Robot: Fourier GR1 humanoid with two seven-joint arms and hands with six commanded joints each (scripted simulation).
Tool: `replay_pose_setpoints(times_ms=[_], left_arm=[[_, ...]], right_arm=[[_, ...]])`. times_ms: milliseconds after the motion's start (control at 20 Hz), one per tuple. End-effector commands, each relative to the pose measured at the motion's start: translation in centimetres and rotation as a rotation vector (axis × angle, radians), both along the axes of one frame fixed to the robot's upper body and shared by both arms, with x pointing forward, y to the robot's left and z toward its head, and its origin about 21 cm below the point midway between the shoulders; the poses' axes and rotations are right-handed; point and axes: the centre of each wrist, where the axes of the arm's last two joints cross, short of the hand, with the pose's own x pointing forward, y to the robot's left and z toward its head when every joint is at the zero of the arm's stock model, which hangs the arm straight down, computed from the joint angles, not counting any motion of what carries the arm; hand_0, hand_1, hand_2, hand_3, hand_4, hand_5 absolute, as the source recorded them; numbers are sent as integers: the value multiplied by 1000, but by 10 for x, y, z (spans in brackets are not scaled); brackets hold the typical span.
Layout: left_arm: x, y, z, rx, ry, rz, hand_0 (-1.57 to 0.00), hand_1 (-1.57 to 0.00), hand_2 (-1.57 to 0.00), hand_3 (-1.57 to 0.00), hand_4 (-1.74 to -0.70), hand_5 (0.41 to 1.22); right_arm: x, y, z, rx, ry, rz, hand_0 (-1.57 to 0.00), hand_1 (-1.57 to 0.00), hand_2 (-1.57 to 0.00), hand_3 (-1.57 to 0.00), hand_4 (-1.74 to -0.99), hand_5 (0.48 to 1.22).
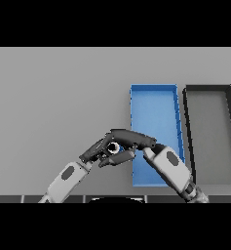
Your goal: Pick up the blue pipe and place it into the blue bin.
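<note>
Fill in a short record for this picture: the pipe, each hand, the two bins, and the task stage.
blue pipe: mostly hidden, between both hands, at the blue bin's left edge
right hand: fingers curled round the pipe
left hand: beside the pipe; fingers unclear
blue bin: nothing visible inside
dark bin: right of the blue bin
stage: pipe not yet in bin

White and grey arms, dark oval forearm patches, dark hands, black fingers (131,136)
</note>
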Motion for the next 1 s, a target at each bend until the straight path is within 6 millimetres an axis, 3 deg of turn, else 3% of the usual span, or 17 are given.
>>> replay_pose_setpoints(times_ms=[0, 200, 250, 350, 450, 500, 750, 950], left_arm=[[0, 2, 2, 15, -1, 10, -1438, -1426, -1348, -1405, -1706, 1221], [1, 4, 4, 31, 20, 28, -1516, -1512, -1388, -1503, -1727, 1221], [3, 8, 4, 35, -13, 29, -1435, -1354, -1221, -1333, -1648, 1221], [6, 12, 3, 94, -87, -18, -925, -866, -781, -853, -1415, 1221], [5, 12, 2, 159, -111, -60, -592, -554, -500, -546, -1216, 1221], [4, 13, 1, 175, -124, -65, -473, -443, -399, -436, -1143, 1187], [10, 16, 0, 238, -114, -34, -154, -145, -130, -142, -942, 785], [12, 19, 0, 249, -101, -18, -63, -59, -53, -58, -887, 638]], right_arm=[[1, -1, 1, -4, -33, -1, -1456, -1454, -1459, -1410, -1447, 1059], [1, 0, -2, -5, -37, 3, -1524, -1523, -1525, -1505, -1475, 1155], [-1, -1, -2, 21, -24, -6, -1533, -1533, -1534, -1518, -1480, 1168], [0, 1, 0, 8, 6, -17, -1547, -1546, -1548, -1537, -1487, 1187], [0, -1, -2, -15, 12, -17, -1556, -1555, -1556, -1549, -1490, 1199], [-1, 0, -1, -25, 11, -18, -1559, -1558, -1559, -1554, -1491, 1204], [-4, 1, 1, 34, -21, 4, -1567, -1567, -1567, -1565, -1496, 1215], [-1, 2, 1, 10, -32, -7, -1569, -1569, -1569, -1569, -1493, 1219]])
